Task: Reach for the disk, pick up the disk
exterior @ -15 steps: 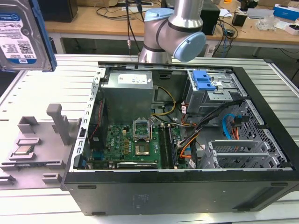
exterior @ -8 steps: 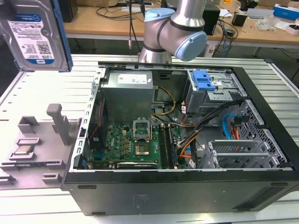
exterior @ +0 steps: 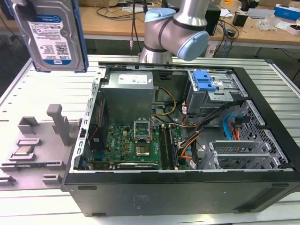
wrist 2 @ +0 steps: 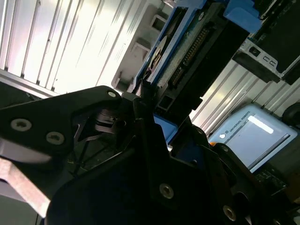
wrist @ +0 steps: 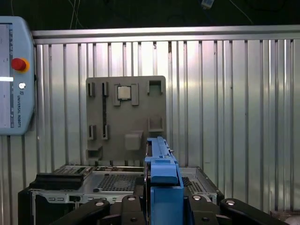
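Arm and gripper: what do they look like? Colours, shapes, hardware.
In the exterior view the arm is a round silver-grey metal tube with bulky rounded joints closed by light blue caps. In the first wrist view the gripper is matte black, built from flat angular link plates fastened with round screw heads.

worktop: one big slab of ribbed silver metal slats [exterior: 51, 93], running edge to edge in the exterior view
behind it: a long wooden desk [exterior: 112, 26] just past the far edge
desk clutter: loose cables [exterior: 124, 10] and a few small boxes [exterior: 286, 10]
under the desk: just dark, can't make anything out
light: strong glare washes out the slats in the second wrist view
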You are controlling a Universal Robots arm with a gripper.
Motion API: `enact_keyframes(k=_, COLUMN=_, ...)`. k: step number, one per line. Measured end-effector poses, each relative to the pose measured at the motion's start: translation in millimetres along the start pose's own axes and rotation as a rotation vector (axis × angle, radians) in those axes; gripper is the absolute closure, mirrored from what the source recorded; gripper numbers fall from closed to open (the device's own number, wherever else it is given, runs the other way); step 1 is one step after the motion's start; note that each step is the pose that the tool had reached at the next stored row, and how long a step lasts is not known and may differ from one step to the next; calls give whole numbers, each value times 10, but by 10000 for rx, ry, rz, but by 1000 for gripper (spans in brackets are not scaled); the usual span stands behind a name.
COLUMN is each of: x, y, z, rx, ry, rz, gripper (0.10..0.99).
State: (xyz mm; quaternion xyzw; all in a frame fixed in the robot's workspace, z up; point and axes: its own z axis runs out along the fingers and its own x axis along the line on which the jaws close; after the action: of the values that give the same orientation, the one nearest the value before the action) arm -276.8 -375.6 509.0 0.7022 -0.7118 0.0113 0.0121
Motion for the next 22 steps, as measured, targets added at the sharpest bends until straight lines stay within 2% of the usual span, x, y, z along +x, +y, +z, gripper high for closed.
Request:
enact_keyframes(k=4, x=-2, y=-131, z=-1, rx=-1, ry=0, rz=0, gripper=722)
enact_keyframes(k=5, x=-3, y=-194, z=-1, rx=-1, ry=0, rz=1, gripper=722)
enact_keyframes(k=8, x=-4, y=-315, z=-1, rx=-1, ry=0, rz=0, gripper=722)
enact_keyframes(k=15, x=-7, y=-539, z=-1, rx=0, ry=-1, rz=1, gripper=722)
enact_keyframes(k=22, x=-11, y=-793, z=-1, rx=0, ry=0, rz=1, gripper=722)
